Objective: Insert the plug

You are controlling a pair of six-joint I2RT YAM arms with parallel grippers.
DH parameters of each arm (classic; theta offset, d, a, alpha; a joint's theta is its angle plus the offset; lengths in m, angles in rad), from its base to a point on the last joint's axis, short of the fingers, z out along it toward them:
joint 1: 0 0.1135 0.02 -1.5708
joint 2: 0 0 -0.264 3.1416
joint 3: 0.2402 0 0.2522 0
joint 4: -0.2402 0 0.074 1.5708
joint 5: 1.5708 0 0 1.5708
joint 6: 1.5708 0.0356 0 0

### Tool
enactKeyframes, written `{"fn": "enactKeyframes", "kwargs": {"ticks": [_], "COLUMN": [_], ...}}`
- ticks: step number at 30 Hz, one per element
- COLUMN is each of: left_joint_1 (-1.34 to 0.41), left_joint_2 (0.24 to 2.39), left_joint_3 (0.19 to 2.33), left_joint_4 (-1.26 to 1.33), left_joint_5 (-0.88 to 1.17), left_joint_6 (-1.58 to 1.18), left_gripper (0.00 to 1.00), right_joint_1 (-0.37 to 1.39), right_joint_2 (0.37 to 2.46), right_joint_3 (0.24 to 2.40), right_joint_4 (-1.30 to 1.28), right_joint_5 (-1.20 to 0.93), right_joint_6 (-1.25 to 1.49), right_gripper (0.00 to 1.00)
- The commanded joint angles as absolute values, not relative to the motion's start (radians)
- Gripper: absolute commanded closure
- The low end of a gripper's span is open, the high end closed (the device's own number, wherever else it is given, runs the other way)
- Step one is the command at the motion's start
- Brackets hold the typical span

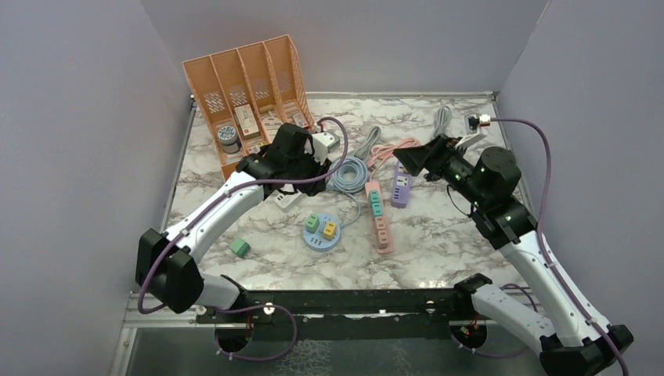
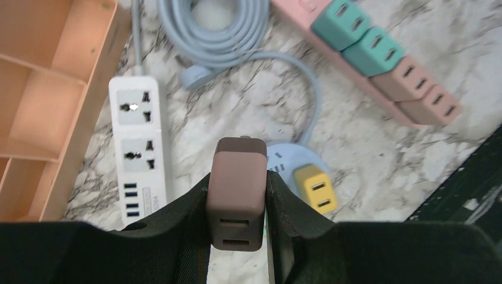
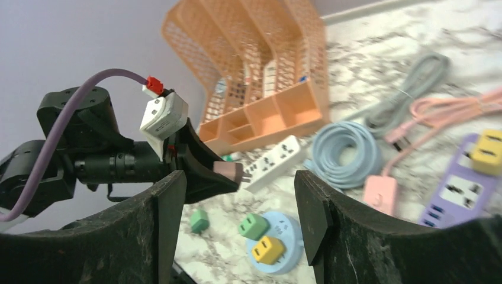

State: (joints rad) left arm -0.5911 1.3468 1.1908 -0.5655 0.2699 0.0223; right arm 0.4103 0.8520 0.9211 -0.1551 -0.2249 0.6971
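Left tool [image 2: 237,198] clamped on the brown plug [image 2: 235,177], held above the desk [image 2: 379,154] between the white strip [image 2: 140,160] and the round hub [image 2: 293,158], prongs pointing away from the wrist. Right tool [image 3: 240,189] apart, empty, raised to one side. Step in hand: carrying the plug to a socket. Next move likely calls for aligning the prongs over a free socket, then pressing straight in.

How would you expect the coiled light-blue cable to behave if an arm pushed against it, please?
The coiled light-blue cable lies in a neat, compact bundle, so it would probably flex a little but slide mostly as one piece. Its free run curves to the round blue socket hub, so a hard push might tug that hub along. It looks unlikely to roll.
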Motion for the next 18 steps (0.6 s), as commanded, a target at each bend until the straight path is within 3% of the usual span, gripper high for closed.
{"fn": "enactKeyframes", "kwargs": {"ticks": [1,18], "left_joint_1": [-0.541,-0.508], "left_joint_2": [1.427,1.900], "left_joint_3": [1.229,1.689], "left_joint_4": [-0.683,-1.081], "left_joint_5": [0.183,0.000], "left_joint_6": [0.126,0.229], "left_gripper": [1.00,1.00], "right_joint_1": [0.406,0.407], "right_joint_2": [0.803,0.759], "right_joint_3": [0.891,0.867], "right_joint_4": [-0.342,-0.435], "right_joint_5": [-0.015,0.102], "right_joint_6": [0.663,0.621], "right_gripper": [0.34,0.35]}}
